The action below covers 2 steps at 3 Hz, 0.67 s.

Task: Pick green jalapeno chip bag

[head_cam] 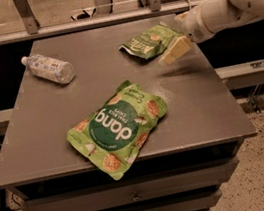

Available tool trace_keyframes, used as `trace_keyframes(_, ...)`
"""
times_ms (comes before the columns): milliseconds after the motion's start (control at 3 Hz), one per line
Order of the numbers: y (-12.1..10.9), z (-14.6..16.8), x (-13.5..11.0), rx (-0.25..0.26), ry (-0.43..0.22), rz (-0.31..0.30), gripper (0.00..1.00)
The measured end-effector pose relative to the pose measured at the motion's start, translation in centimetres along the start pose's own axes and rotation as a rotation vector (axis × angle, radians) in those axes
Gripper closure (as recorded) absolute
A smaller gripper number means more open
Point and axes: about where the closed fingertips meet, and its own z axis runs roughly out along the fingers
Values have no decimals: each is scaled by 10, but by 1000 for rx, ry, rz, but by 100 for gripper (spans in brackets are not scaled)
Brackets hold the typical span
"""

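The green jalapeno chip bag (149, 43) lies flat at the back right of the grey table (52, 142). It is small, dark olive-green, with a white slanted logo. My gripper (174, 51) reaches in from the right on a white arm and hangs just above the table, right beside the bag's right end.
A larger lime-green "dang" pouch (118, 126) lies near the table's front edge, its lower corner overhanging. A clear plastic water bottle (48, 68) lies on its side at the back left. A metal rail runs behind the table. Drawers sit under the top.
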Motion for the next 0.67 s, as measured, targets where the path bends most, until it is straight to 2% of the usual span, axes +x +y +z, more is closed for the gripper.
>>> trace_keyframes(333,-20,36,-2,-24,-53,97,0)
trace_keyframes(667,-36,54,-1,-25,-81,156,0)
